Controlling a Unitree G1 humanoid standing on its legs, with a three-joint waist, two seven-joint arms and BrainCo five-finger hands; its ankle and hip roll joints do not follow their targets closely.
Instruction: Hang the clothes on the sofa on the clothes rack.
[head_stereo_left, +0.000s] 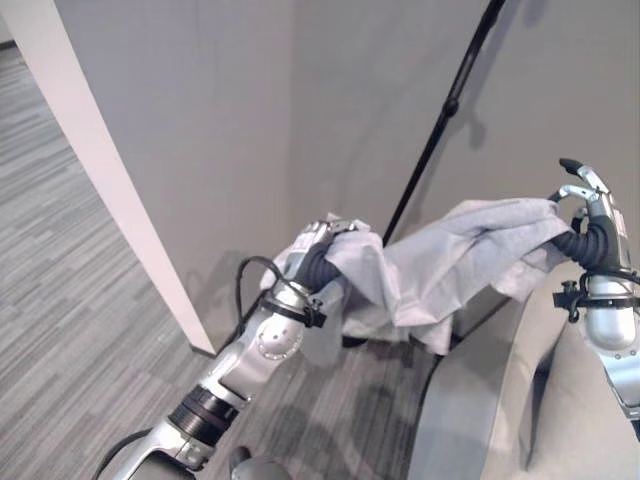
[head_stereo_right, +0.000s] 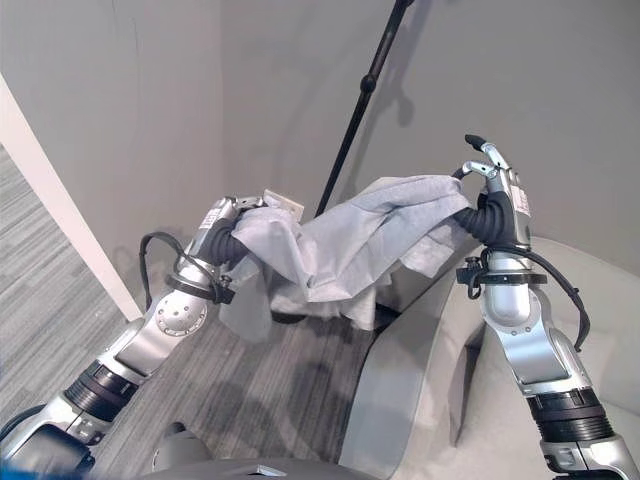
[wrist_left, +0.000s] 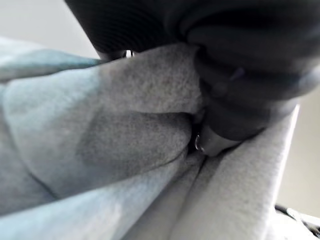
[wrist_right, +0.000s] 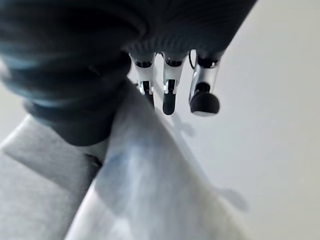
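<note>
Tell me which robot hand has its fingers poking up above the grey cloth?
The right hand, held over the sofa: its fingers stick up above the grey cloth. The left hand is wrapped in it.

Both hands are up in the air with a light grey cloth (head_stereo_right: 360, 240) stretched between them. The left hand (head_stereo_right: 225, 228) is wrapped in one end, fingers buried in the fabric. The right hand (head_stereo_right: 492, 178) has the other end draped over it, fingers sticking up. A black pole (head_stereo_right: 362, 95) slants up the wall behind, grey sofa (head_stereo_right: 420, 380) below right.
</note>
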